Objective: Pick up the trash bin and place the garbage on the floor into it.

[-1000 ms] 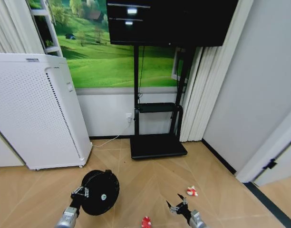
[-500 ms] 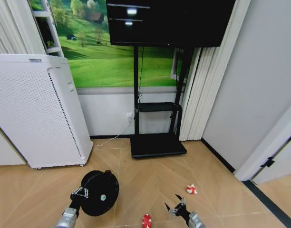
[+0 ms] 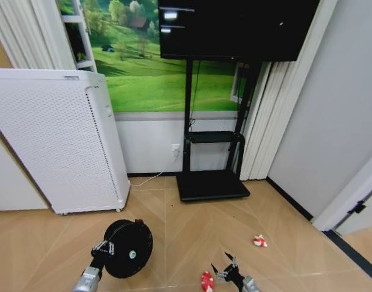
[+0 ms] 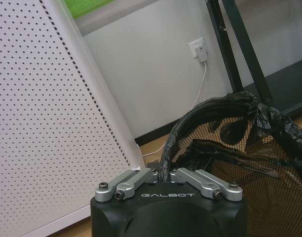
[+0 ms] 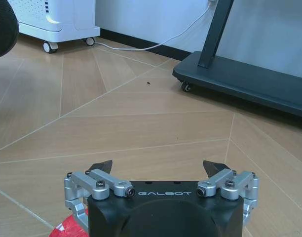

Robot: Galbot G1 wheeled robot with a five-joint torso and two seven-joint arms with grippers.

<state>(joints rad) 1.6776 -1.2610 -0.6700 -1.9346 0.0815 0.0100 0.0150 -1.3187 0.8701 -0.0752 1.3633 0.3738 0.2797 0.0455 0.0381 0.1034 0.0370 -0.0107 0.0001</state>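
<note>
Both arms are cut off at the bottom edge of the head view, so you mostly just get the grippers. The left gripper (image 3: 102,248) is clamped shut on the rim of the trash bin (image 3: 129,247), holding it tipped, and what's inside its black bag is too dark to tell. The right gripper (image 3: 228,268) is spread wide open, empty, low over the floor (image 3: 192,225). 1 red wrapper (image 3: 206,281) is just beside it, another wrapper (image 3: 259,241) sits further right.
</note>
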